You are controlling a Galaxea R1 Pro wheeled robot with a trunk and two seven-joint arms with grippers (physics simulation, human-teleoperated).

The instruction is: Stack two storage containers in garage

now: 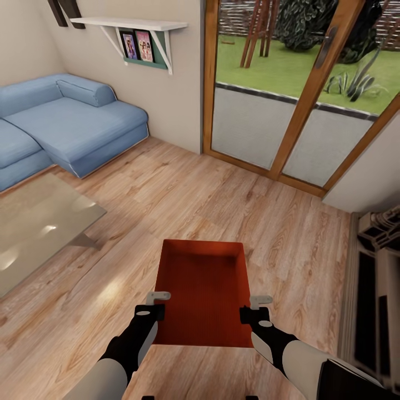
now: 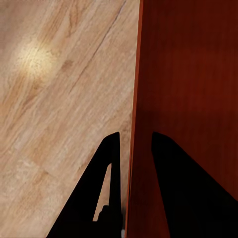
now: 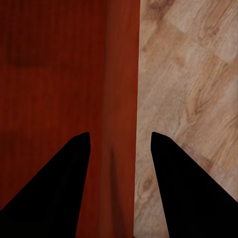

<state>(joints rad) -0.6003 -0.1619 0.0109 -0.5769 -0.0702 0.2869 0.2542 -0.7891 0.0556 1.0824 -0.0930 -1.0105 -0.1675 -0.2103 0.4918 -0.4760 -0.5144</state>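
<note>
Sofa: we see the blue sofa [image 1: 61, 119] at 10 o'clock, the glass table [image 1: 39, 228] at 9.
Left gripper: our left gripper [image 2: 133, 141] has its 2 fingers straddling the left wall of the container, closed on it.
Container: we hold 1 orange-red storage container [image 1: 203, 291] over the wood floor [image 1: 222, 205], at 6 o'clock.
Right gripper: our right gripper [image 3: 120, 136] straddles the right wall; we cannot tell whether it pinches.
Doors: glass doors [image 1: 289, 94] at 1 o'clock.
</note>
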